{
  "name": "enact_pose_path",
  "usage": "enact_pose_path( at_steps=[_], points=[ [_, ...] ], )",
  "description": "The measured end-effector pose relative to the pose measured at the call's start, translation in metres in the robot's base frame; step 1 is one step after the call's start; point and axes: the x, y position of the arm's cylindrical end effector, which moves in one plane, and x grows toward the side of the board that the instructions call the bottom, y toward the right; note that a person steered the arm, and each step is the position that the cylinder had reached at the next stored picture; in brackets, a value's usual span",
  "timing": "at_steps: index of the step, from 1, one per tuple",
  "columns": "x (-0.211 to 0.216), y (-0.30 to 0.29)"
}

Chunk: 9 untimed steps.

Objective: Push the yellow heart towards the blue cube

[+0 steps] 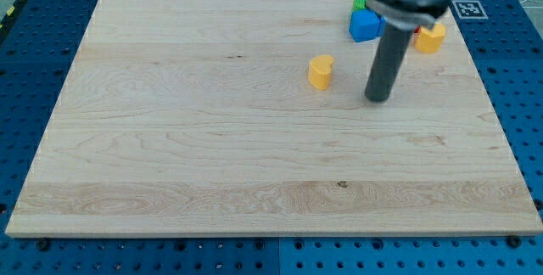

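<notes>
Looking at the wooden board (170, 139), you find my tip (377, 99) resting on its surface, a bare rod that touches no block. The yellow heart (320, 72) lies near the tip, toward the view's left and slightly up. Its pointed end appears to face the view's bottom; its long axis cannot be made out. The blue cube (365, 25) sits above the tip, a green block (361, 3) just behind it, a yellow block (430, 38) up-right.

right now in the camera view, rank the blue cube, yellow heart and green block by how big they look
1. blue cube
2. yellow heart, nearly alike and nearer the camera, so unsure
3. green block, mostly hidden behind the cube
</notes>
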Motion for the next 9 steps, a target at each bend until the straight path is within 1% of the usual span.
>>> enact_pose_path(
  at_steps=[1, 2, 3, 4, 5, 7, 8, 9],
  points=[
    [0.059, -0.004],
    [0.071, -0.036],
    [0.058, -0.072],
    [0.008, -0.088],
    [-0.035, -0.089],
    [-0.037, -0.089],
    [-0.073, -0.051],
    [-0.083, -0.042]
  ],
)
